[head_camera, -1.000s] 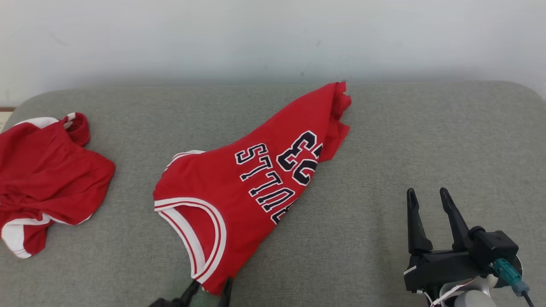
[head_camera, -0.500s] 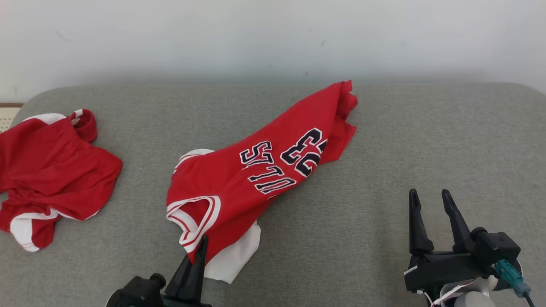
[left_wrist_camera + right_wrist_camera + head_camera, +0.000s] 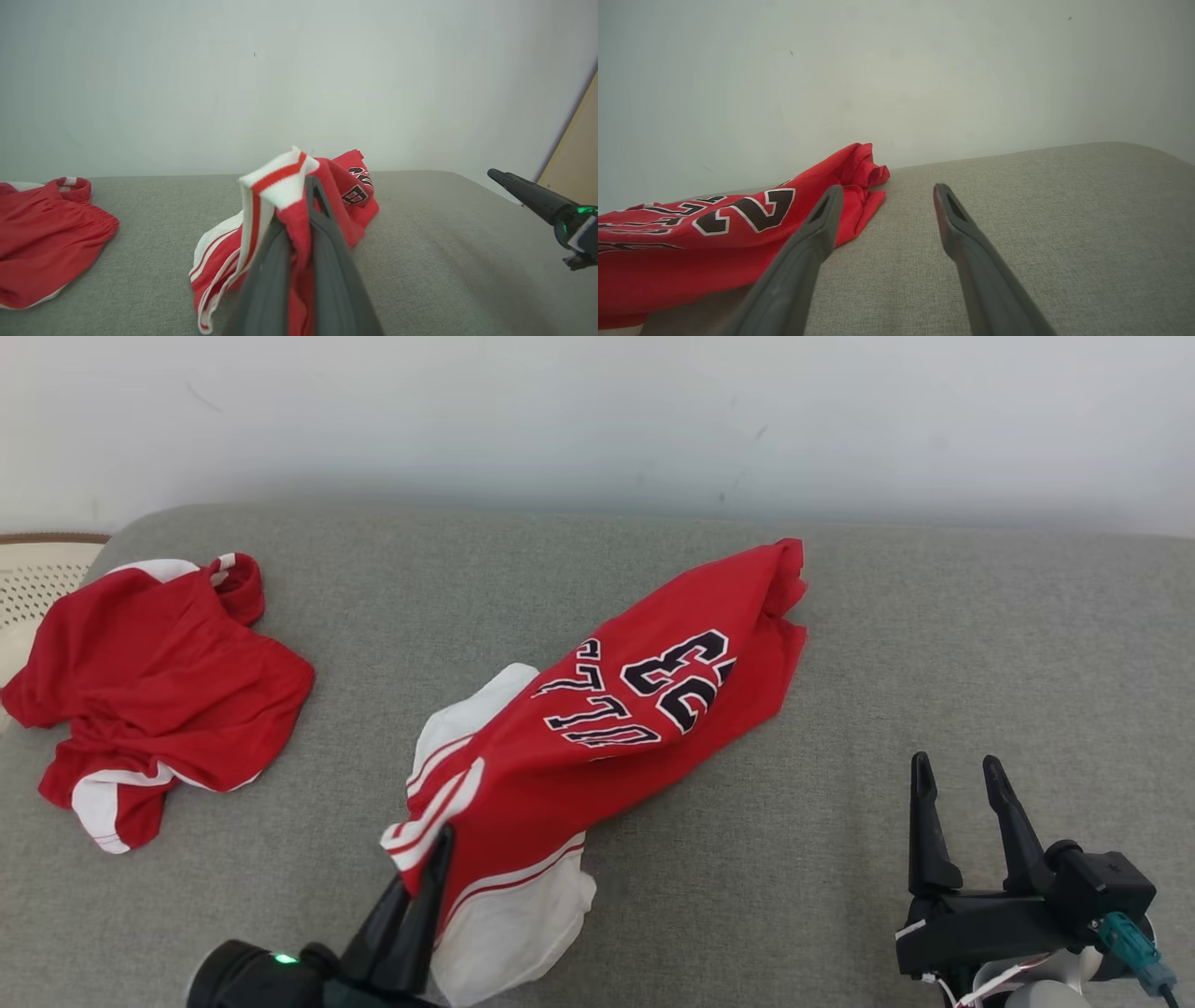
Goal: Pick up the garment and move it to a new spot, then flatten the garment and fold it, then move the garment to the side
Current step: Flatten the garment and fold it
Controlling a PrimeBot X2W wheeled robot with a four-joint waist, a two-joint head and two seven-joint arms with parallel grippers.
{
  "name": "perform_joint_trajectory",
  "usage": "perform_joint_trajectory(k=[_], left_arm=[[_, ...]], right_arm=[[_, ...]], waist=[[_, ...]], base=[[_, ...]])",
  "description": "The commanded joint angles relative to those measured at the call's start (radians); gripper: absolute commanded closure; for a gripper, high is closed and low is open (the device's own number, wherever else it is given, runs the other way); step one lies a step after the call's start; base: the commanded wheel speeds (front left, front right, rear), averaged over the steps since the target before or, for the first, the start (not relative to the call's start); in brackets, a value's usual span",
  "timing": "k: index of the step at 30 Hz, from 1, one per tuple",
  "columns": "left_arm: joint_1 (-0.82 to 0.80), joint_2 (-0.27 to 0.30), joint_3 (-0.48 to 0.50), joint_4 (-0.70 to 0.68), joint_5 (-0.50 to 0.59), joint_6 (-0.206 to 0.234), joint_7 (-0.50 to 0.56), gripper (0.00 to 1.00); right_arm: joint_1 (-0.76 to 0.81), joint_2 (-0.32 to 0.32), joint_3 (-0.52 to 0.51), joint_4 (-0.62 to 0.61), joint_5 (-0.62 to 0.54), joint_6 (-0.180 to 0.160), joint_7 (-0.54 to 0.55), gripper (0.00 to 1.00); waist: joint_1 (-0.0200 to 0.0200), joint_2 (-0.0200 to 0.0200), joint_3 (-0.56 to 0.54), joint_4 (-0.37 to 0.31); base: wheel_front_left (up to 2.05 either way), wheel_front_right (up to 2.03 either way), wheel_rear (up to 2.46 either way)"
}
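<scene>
Left gripper point(image 3: 434, 847): jaws clamped together on the jersey point(image 3: 644, 728), pinching a bunch of red cloth with the white-and-red trim point(image 3: 280, 179) sticking up past the fingertips. Pinched corner is raised; the rest trails away to the far right and lies on the grey cushion point(image 3: 934, 644), number side up, white lining showing near the gripper. Right gripper point(image 3: 957, 763): jaws apart, holding nothing, near right, well apart from the jersey.

Risks:
- The bite looks thin and close to the edge, so the trim could slip out under the cloth's weight on a lift.
- A one-corner hold probably drags and bunches the body, making it harder to flatten.
- The red shorts point(image 3: 168, 681) lie to the left, so a drop that way could land on them.
</scene>
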Motion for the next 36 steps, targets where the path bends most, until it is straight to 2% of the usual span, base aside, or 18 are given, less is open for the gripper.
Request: perform_joint_trajectory(k=[1,3,7,9,18,25,26,27,28,34,36], left_arm=[[0.017,0.01,0.015,-0.033,-0.006,0.008,0.013,1.0],[0.025,0.035,0.035,-0.034,-0.003,0.012,0.033,1.0],[-0.01,0.037,0.071,0.02,-0.039,0.013,0.012,1.0],[-0.03,0.055,0.084,0.078,-0.032,0.012,0.0,1.0],[-0.155,0.064,0.135,0.331,-0.041,0.006,-0.082,1.0],[-0.232,0.089,0.173,0.483,-0.015,0.005,-0.094,1.0],[-0.245,0.085,0.186,0.495,-0.016,0.008,-0.094,0.84],[-0.246,0.087,0.194,0.512,-0.006,0.009,-0.094,0.31],[-0.248,0.082,0.204,0.517,-0.004,0.01,-0.094,0.0],[-0.197,0.026,0.248,0.46,0.014,0.005,-0.095,0.0],[-0.155,-0.009,0.254,0.389,0.026,0.004,-0.095,0.0]], right_arm=[[0.001,0.003,-0.002,-0.002,-0.004,0.0,-0.001,0.0],[-0.004,0.004,0.004,0.003,-0.004,0.0,-0.001,0.0],[-0.021,0.004,0.02,0.012,0.003,0.0,-0.001,0.0],[-0.026,0.003,0.023,0.019,0.003,0.0,-0.001,0.0],[-0.042,-0.008,0.03,0.039,-0.001,0.0,-0.001,0.0],[-0.05,-0.008,0.031,0.044,-0.005,0.0,-0.001,0.0],[-0.05,-0.008,0.03,0.045,-0.005,0.0,-0.001,0.0],[-0.052,-0.007,0.03,0.046,-0.005,0.0,-0.001,0.0],[-0.054,-0.008,0.029,0.048,-0.004,0.0,-0.001,0.0],[-0.047,-0.008,0.018,0.054,-0.005,0.0,-0.001,0.0],[-0.043,-0.007,0.016,0.056,-0.002,0.0,-0.001,0.0]], waist=[[-0.0001,0.0,0.008,0.004],[-0.0001,0.0,0.014,0.0],[-0.0001,0.0,0.021,-0.019],[-0.0001,0.0,0.025,-0.033],[-0.0001,0.0,0.042,-0.095],[-0.0001,0.0,0.058,-0.114],[-0.0001,0.0,0.061,-0.115],[-0.0001,0.0,0.064,-0.115],[-0.0001,0.0,0.066,-0.115],[-0.0001,0.0,0.064,-0.086],[-0.0001,0.0,0.057,-0.064]], base=[[0.0,0.0,0.0],[0.0,0.0,0.0],[0.0,0.0,0.0],[0.0,0.0,0.0],[0.0,0.0,0.0],[0.0,0.0,0.0],[0.0,0.0,0.0],[0.0,0.0,0.0],[0.0,0.0,0.0],[0.0,0.0,0.0],[0.0,0.0,0.0]])
